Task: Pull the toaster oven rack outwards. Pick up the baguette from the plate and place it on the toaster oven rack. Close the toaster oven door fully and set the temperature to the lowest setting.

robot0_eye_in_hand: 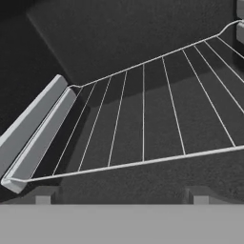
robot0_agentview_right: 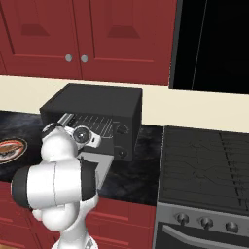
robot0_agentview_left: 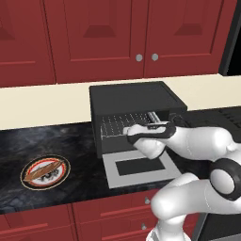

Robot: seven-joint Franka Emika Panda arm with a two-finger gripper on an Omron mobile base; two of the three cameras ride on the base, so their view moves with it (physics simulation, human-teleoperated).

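The gripper [robot0_eye_in_hand: 121,193], fingers spread wide, sits at the toaster oven [robot0_agentview_left: 134,101] mouth, the rack [robot0_eye_in_hand: 143,128] filling mid-frame.

My left base camera looks forward and down from behind my arm at the toaster oven [robot0_agentview_left: 134,110] from its left. My right base camera sees the same toaster oven from its right. My hand camera sits very close, facing the toaster oven rack [robot0_eye_in_hand: 143,124].
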